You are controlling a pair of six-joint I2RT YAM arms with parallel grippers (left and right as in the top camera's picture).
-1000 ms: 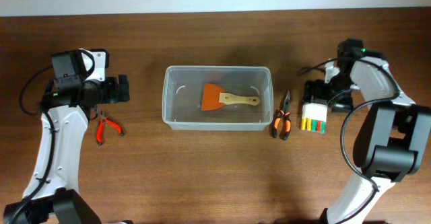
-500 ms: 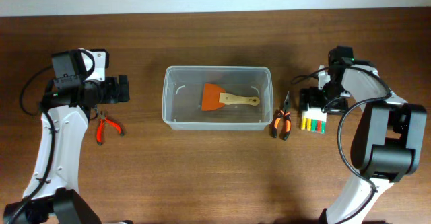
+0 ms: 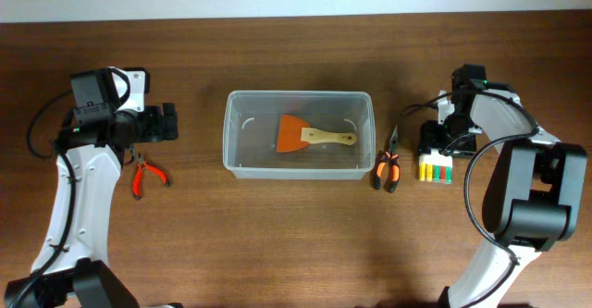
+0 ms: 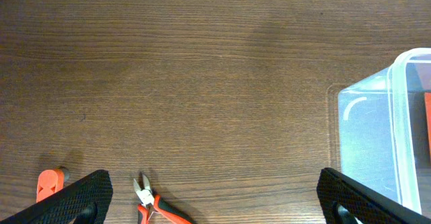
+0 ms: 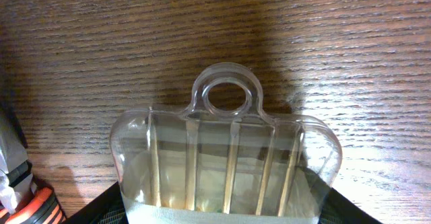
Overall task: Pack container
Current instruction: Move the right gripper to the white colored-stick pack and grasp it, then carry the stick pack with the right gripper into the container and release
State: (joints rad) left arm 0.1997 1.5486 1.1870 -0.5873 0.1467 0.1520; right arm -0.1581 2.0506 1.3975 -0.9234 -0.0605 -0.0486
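Observation:
The container [image 3: 298, 166] is a clear rectangular tub in mid-table, holding an orange scraper with a wooden handle [image 3: 305, 137]. Its corner shows in the left wrist view [image 4: 397, 116]. My left gripper [image 3: 167, 123] is open and empty, above the table left of the tub, with red pliers [image 3: 146, 174] just in front of it; the pliers also show in the left wrist view [image 4: 156, 206]. My right gripper [image 3: 437, 147] is closed on a clear hang-pack of coloured tools [image 3: 435, 168]. The pack fills the gap between the fingers in the right wrist view [image 5: 225, 157].
Orange-and-black pliers [image 3: 387, 165] lie between the tub's right wall and the pack; a handle end shows in the right wrist view [image 5: 30, 207]. Cables run along both arms at the table's sides.
My right gripper has come down over the clear pack, and the pack has shifted slightly right and toward the front. The left arm has not moved.

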